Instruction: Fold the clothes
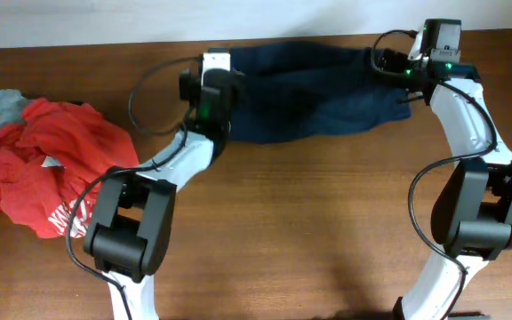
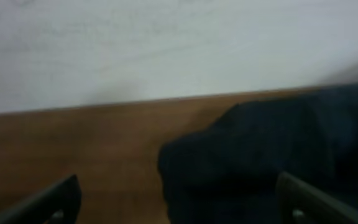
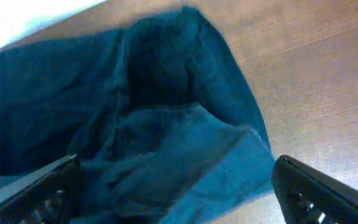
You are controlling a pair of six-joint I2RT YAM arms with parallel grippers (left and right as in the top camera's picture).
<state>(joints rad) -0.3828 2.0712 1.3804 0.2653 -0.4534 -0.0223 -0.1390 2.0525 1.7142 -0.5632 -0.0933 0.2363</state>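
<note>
Okay, my left gripper (image 2: 178, 186) and right gripper (image 3: 176, 165) gape open, navy garment (image 1: 314, 93) below the fingers (image 3: 319, 190). Only overhead shows the red pile (image 1: 52, 169) at nine o'clock.

Matt navy cloth garment (image 1: 314, 89), wood table (image 1: 309, 222)

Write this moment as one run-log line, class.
phase: pre-grasp | left gripper: open, at left end of dark navy cloth garment | right gripper: open, over its right end | crumpled red fabric shirt: untouched, far left
</note>
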